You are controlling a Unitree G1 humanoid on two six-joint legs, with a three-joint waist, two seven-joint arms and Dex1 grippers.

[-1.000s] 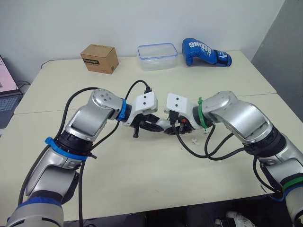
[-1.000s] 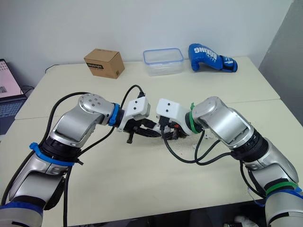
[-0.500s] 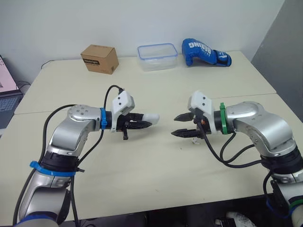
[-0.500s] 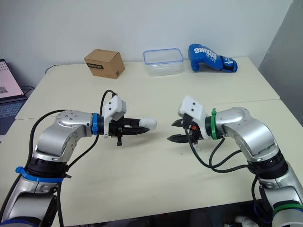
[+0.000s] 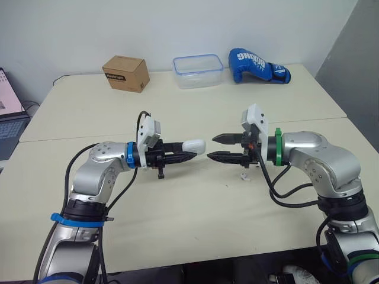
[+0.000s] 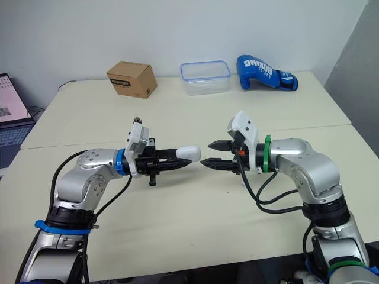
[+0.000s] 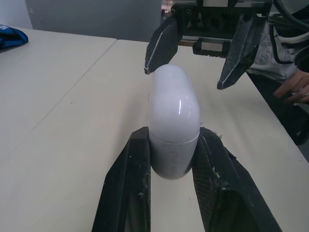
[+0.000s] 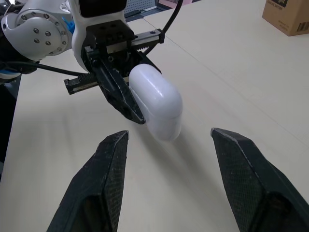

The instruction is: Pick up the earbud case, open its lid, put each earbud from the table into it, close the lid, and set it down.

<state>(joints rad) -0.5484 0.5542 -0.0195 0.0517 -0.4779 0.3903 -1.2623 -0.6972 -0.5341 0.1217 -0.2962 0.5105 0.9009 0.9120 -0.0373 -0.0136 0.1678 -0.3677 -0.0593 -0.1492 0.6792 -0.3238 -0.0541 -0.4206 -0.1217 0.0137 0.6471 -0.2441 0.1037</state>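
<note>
Grips the earbud case (image 5: 193, 145) by its base with the left gripper (image 5: 183, 155), fingers clamped on either side, rounded lid end sticking out toward the right gripper (image 5: 212, 147). Carries it level and clear of the table (image 5: 177, 225), between the two arms. Compared with half a second ago, has raised the case a little and brought its lid end closer to the right gripper, which has risen too, fingers spread wide, one toward the back and one toward the front of the table, touching nothing as far as can be told. A second ago, had both grippers huddled low together over the table; now faces them tip to tip in the air. Means pickup done and, by the look of it, lid-opening in hand, with the lid shut along its seam in the left wrist view. Leaves one small white earbud (image 5: 243, 176) on the table beneath the right wrist; cannot make out a second for certain. Needs next a careful pinch on the cap alone, without knocking the smooth case out of the left grip.
</note>
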